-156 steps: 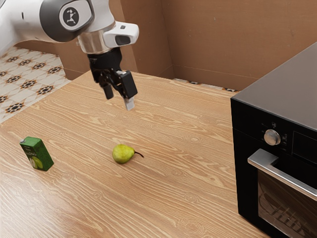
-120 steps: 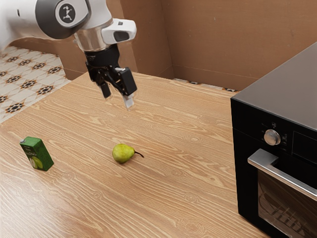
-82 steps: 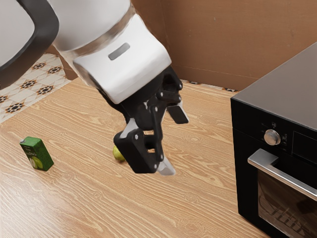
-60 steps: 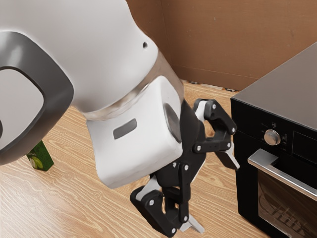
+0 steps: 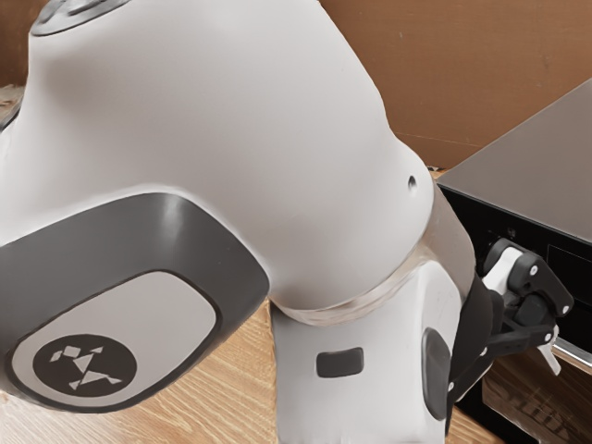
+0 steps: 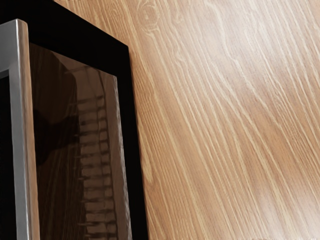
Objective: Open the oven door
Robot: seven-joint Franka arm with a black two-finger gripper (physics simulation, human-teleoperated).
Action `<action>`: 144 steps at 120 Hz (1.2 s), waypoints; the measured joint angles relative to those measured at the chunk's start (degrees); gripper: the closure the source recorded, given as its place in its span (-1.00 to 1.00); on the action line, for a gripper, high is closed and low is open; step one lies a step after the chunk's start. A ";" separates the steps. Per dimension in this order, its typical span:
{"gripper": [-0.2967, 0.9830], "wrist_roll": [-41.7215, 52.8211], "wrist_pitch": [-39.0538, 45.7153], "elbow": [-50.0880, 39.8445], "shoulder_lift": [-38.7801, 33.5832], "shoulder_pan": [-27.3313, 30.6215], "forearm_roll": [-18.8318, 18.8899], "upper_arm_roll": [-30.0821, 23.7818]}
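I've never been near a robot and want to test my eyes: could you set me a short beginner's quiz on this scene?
1. The table top beside the oven looks like: (a) glass, (b) wood, (c) marble?
2. True or false: the oven's front is white.
3. Fill in: the part of the oven door probably meant for pulling is the silver ____.

Key: 1. b; 2. false; 3. handle
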 joint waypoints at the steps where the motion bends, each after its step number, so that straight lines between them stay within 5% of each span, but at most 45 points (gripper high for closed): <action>1: -0.54 -0.01 0.04 0.05 0.25 0.01 0.25 -0.11; 43: -0.53 -1.55 1.38 3.62 9.94 -0.32 8.69 -3.09; 144: -0.54 -4.45 5.55 6.40 21.03 -3.66 16.98 -3.06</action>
